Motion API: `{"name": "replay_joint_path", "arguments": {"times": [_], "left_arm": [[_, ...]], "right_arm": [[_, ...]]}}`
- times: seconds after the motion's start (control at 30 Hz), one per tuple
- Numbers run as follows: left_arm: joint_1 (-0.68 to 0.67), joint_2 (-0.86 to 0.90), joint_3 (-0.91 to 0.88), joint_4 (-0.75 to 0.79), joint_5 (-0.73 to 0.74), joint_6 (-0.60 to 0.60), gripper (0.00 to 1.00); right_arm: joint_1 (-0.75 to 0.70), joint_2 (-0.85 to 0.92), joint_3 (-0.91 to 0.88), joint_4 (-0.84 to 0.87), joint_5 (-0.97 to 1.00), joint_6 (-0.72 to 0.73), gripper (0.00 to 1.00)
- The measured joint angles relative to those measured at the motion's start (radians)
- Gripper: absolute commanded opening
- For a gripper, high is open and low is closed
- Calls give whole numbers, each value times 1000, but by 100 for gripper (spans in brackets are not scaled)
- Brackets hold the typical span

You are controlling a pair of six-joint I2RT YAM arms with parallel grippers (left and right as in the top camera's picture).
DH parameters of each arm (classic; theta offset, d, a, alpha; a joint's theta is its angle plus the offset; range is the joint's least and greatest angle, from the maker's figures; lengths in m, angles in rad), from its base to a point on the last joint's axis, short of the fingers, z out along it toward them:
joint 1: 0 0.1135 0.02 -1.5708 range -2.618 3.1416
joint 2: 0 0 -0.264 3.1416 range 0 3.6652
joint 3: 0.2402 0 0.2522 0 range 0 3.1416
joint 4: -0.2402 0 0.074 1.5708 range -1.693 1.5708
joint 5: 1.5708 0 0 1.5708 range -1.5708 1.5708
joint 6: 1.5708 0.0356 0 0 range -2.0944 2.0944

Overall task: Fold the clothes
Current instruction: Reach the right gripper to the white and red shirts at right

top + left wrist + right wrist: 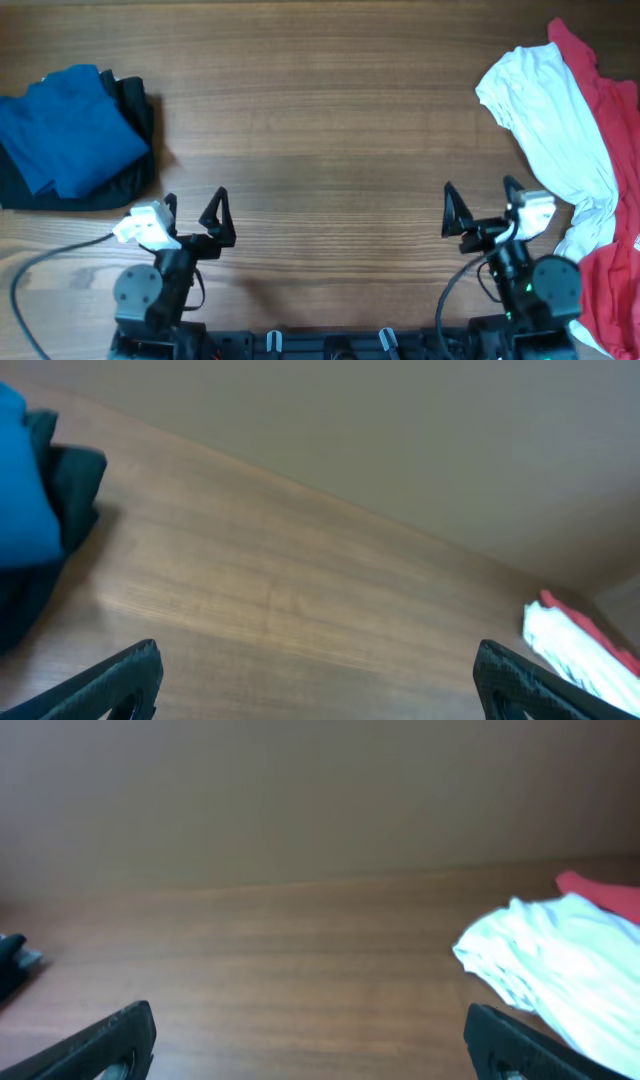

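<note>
Fingers on the left gripper [195, 205] and the right gripper [482, 200] are standing wide apart, holding nothing, while the white T-shirt [550, 120] is lying lengthwise near-to-far, just right of the nearer right gripper.

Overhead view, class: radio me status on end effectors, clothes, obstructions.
Left end effector and right end effector open, empty. Crumpled white cloth T-shirt unfolded on red cloth garment, right edge. No obstruction seen between.
</note>
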Motion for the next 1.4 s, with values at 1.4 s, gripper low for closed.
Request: {"name": "replay_joint_path", "arguments": {"times": [1.4], "left_arm": [[0,585,429,-416,37,24,100]], "right_arm": [[-399,1419,419,151,351,-115,88]]}}
